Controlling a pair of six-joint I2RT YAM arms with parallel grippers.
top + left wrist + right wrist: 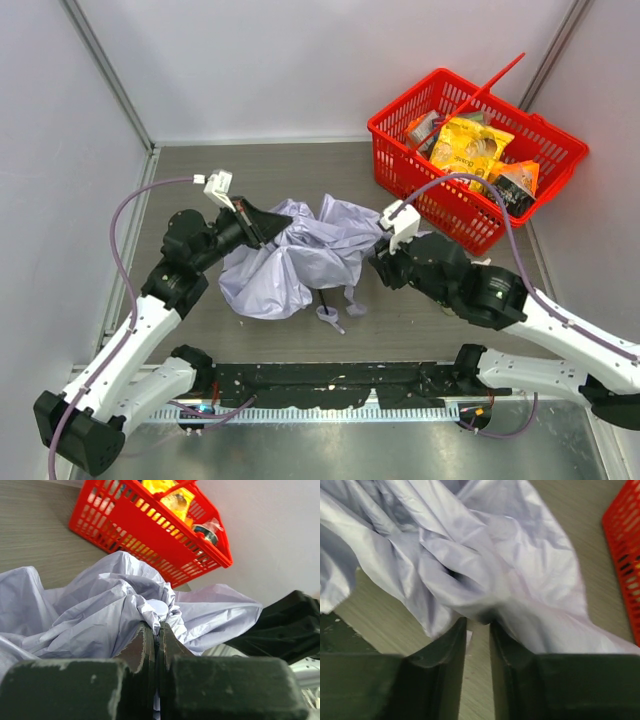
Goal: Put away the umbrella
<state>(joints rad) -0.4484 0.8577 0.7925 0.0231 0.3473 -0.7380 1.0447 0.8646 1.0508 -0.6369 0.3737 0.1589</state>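
left pincer (156, 626) clamped on umbrella (290, 262) | right pincer (477, 623) narrow gap, hold unclear | shaft (326, 300) mostly covered

Umbrella (300, 250): pale lavender fabric crumpled mid table (200, 170), thin blk shaft w/ handle at near side.

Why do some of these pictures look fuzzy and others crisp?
Top view: crisp, evenly lit, faint shadows beside the umbrella. Left wrist view: the close-up fingers are dark and fuzzy, the red basket clearer. Right wrist view: the umbrella cloth looks smeared, the fingers dark.
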